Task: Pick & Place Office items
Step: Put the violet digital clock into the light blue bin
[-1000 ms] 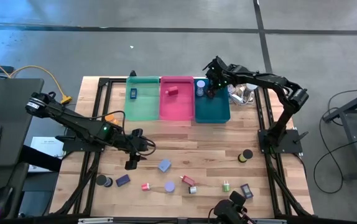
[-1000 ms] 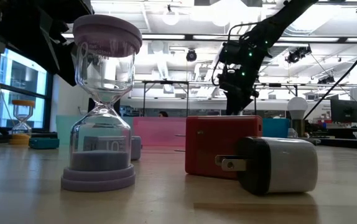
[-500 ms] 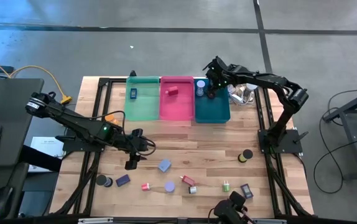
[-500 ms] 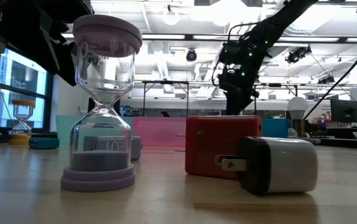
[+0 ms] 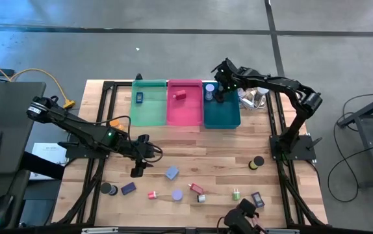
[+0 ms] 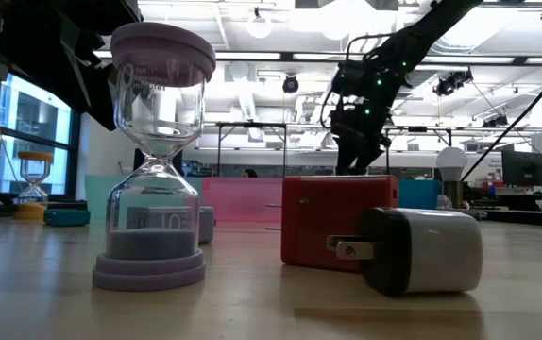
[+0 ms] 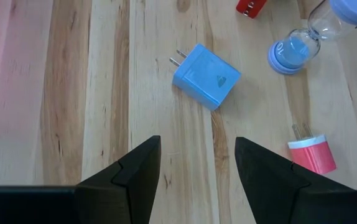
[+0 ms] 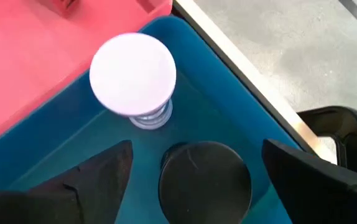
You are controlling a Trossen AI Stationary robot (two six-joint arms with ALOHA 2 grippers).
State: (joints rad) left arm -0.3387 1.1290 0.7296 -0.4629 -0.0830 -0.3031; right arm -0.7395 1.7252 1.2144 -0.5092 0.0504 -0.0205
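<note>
Right gripper [image 8: 191,171] is positioned over the teal bin [image 5: 222,110] at the table's 12 o'clock edge, jaws spread wide and empty. A black roll [image 8: 204,174] lies on the bin floor between the fingers, beside an upright lavender-capped hourglass [image 8: 134,78]. Left gripper [image 7: 197,165] hovers above bare wood left of centre, jaws parted, holding nothing. A blue plug block [image 7: 206,76] lies just ahead of it. Remaining office items [image 5: 173,194] are scattered along the 6 o'clock edge; one black roll [image 5: 257,162] lies toward 4 o'clock.
</note>
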